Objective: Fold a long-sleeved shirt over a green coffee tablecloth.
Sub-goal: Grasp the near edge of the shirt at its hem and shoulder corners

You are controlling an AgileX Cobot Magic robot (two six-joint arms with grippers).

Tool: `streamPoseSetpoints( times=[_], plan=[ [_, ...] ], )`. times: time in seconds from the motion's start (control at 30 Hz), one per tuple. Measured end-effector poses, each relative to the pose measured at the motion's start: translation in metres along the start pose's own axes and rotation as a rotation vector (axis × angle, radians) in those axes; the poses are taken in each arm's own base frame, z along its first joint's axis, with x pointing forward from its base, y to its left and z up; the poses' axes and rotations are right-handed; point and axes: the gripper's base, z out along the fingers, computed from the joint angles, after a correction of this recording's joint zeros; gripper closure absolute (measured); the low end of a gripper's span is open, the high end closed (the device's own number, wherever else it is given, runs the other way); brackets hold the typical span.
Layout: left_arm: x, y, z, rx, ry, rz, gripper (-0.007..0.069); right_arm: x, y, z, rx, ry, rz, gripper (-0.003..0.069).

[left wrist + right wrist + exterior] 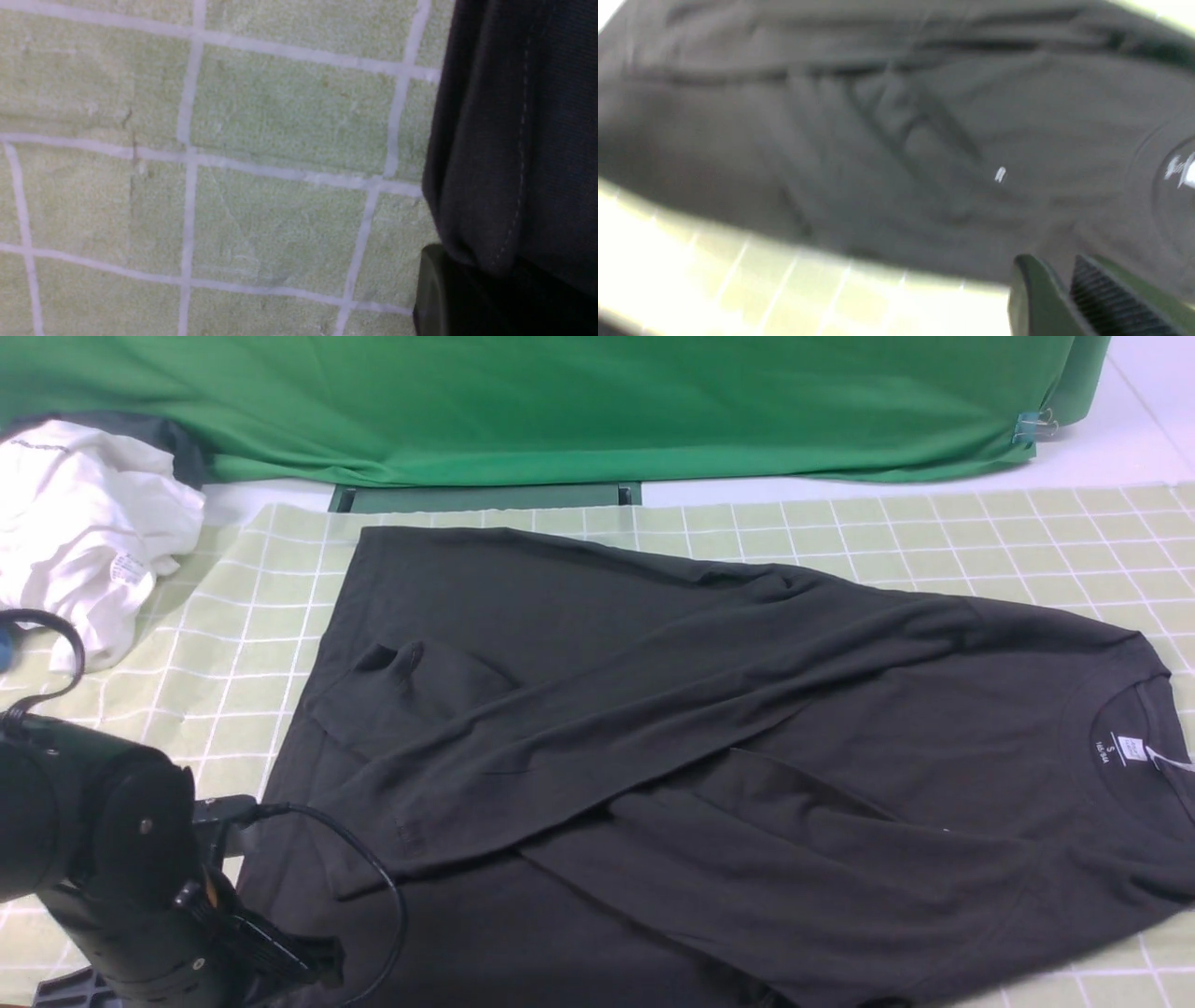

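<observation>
1. Front view: shows the long-sleeved shirt [700, 709] lying flat across the middle of the green coffee tablecloth [934, 532], collar [1088, 705] and neck label [1131, 747] to the right, sleeves [560, 728] crossed in over the body. Puts the left gripper [317, 963] at the shirt's near left corner, low over the cloth, claw state hidden behind the arm. Leaves the white garment [84, 523] bunched well apart at the far left, below the deep-green fabric [560, 401].
2. Left wrist view: brings the stitched hem [514, 140] close up, resting against one dark finger [448, 298], gridded tablecloth just beside. Cannot tell whether pinched or merely touched. Looks like seizing the hem for a fold toward the collar. Best to bite past the stitching through both layers, then lift low and carry evenly, without dragging the sleeves out of place.
3. Right wrist view: blurred; holds the right gripper [1059, 268] by the shirt's edge, fingers [1101, 298] drawn almost together, pinching nothing. Needs spreading before any hold there, then matching the left side's height and pace to keep the fold square.
</observation>
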Motion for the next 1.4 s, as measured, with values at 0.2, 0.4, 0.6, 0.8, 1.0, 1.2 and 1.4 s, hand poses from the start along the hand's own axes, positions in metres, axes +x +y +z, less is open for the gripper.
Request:
streamPoseSetpoints(
  times=[0.2, 0.4, 0.6, 0.8, 1.0, 1.2, 1.4],
  plan=[
    [0.012, 0.007, -0.018, 0.009, -0.041, 0.01, 0.0607, -0.011, 0.001, 0.03, -0.092, 0.169, -0.125, 0.057],
    [0.028, 0.016, -0.044, 0.04, -0.11, 0.006, 0.0607, -0.002, 0.023, 0.084, -0.125, 0.27, -0.29, 0.0508],
    [0.036, 0.019, -0.049, 0.034, -0.102, 0.002, 0.0607, 0.031, 0.034, 0.144, -0.09, 0.388, -0.42, 0.0281],
    [0.037, 0.02, -0.049, 0.029, -0.098, 0.004, 0.0607, 0.052, 0.034, 0.191, -0.074, 0.444, -0.447, 0.0109],
    [0.035, 0.02, -0.049, 0.035, -0.116, 0.003, 0.0607, 0.054, 0.033, 0.223, -0.066, 0.441, -0.439, 0.0083],
    [0.035, 0.02, -0.049, 0.037, -0.119, 0.005, 0.0607, 0.055, 0.032, 0.232, -0.062, 0.446, -0.449, 0.0203],
    [0.038, 0.021, -0.05, 0.025, -0.091, 0.01, 0.0607, 0.054, 0.033, 0.221, -0.065, 0.452, -0.436, 0.061]
  ],
)
